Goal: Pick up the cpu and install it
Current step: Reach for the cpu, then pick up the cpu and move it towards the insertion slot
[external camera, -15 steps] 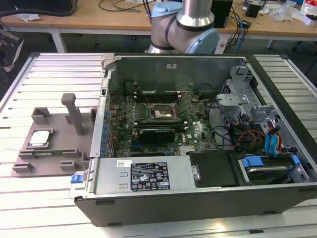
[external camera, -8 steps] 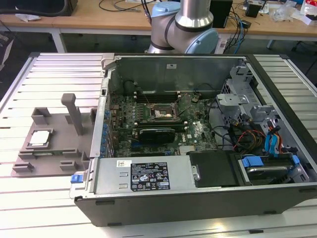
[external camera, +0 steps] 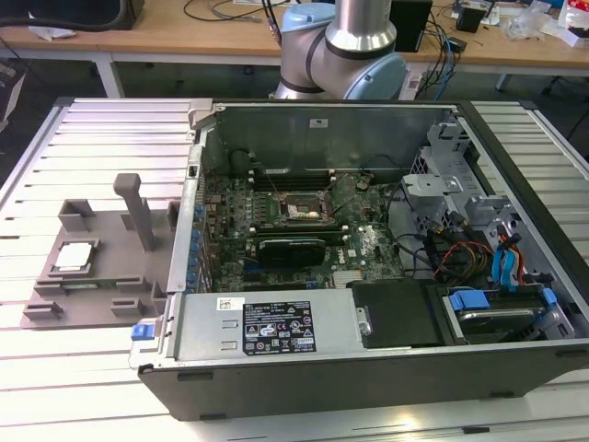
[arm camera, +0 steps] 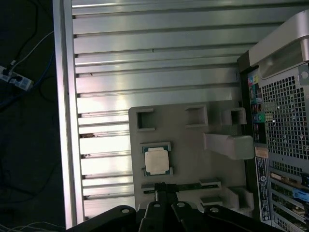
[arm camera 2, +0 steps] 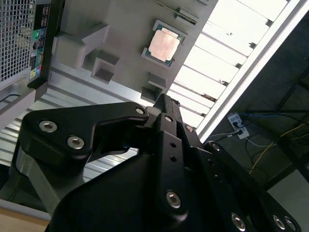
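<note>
The black gripper (arm camera: 165,187) is seen with its two fingers drawn together, nothing held. Just beyond, one cpu (arm camera: 157,161), square and dull-metal-topped, is seated in one grey moulded holder (arm camera: 193,145) on the ribbed aluminium table (arm camera: 145,48).

1 cpu (external camera: 74,257), 1 grey fixture plate (external camera: 115,247), 1 open computer case (external camera: 322,124)
</note>
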### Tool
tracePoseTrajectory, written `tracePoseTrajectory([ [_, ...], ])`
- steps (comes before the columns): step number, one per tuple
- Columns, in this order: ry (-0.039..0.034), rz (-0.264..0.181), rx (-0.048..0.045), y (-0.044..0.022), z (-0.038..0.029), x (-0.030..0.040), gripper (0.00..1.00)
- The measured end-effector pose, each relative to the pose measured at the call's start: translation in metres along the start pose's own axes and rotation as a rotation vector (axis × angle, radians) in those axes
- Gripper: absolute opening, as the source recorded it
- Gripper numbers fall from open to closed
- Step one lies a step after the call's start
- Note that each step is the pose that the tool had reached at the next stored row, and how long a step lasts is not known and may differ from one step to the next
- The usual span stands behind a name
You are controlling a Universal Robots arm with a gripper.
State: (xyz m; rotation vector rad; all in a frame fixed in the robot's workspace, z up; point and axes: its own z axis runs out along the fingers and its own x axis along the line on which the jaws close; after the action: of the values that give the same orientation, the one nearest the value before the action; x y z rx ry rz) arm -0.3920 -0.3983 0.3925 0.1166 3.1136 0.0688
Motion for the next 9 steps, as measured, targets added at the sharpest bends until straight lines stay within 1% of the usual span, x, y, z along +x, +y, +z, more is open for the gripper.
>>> tracePoseTrajectory([
  [6,0.0000,0.000,0.0000,0.0000,0.0002,0.0000,0.11],
  [8,-0.0001,0.000,0.0000,0.0000,0.0003,0.0000,0.23],
  [9,0.0000,0.000,0.0000,0.0000,0.0002,0.0000,0.36],
])
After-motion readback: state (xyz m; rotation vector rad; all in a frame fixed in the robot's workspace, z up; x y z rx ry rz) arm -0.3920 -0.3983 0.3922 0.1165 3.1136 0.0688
